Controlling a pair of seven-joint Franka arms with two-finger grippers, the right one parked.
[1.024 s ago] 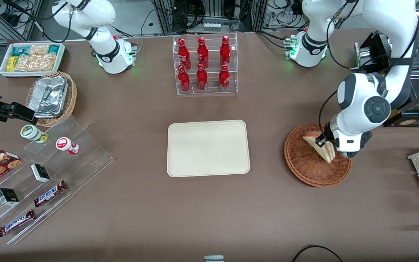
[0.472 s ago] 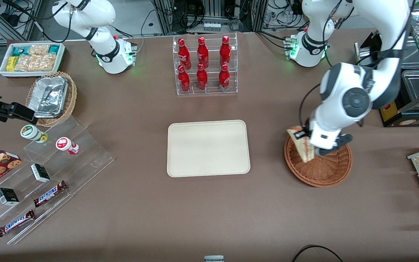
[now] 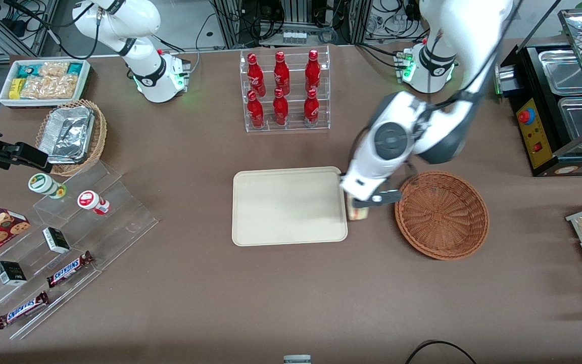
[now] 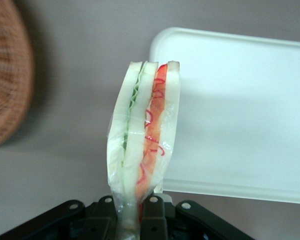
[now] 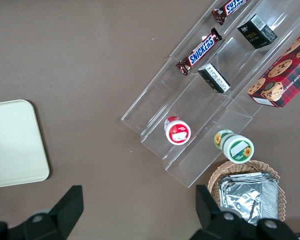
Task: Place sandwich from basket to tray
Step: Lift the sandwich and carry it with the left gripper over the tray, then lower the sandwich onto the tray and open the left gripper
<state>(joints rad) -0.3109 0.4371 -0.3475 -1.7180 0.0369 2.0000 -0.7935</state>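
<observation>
1. Front view: your gripper (image 3: 357,205) hangs between the tray (image 3: 250,222) and the basket (image 3: 442,215), over the gap at the tray's edge toward the working arm's end. The sandwich (image 3: 357,213) shows only as a pale sliver under the wrist, just beside the tray rim, clear of the basket. Basket has nothing in it; tray is bare.
2. Front view, other containers: the bottle rack (image 3: 286,91) holds six red bottles, farther from the camera than the tray. Toward the parked arm's end, the tan basket (image 3: 96,144) holds foil containers and the white bin (image 3: 43,81) holds snack packets.
3. Left wrist view: sandwich (image 4: 145,135) stands edge-on, long axis running straight out from the fingers (image 4: 152,212), its end pointing away from the gripper (image 4: 132,215). Green filling on one side, red-orange on the other. Fingers are clamped on its near end, one per bread face. Its outer end overlaps the tray (image 4: 240,100) corner; basket (image 4: 10,75) sits well apart.
</observation>
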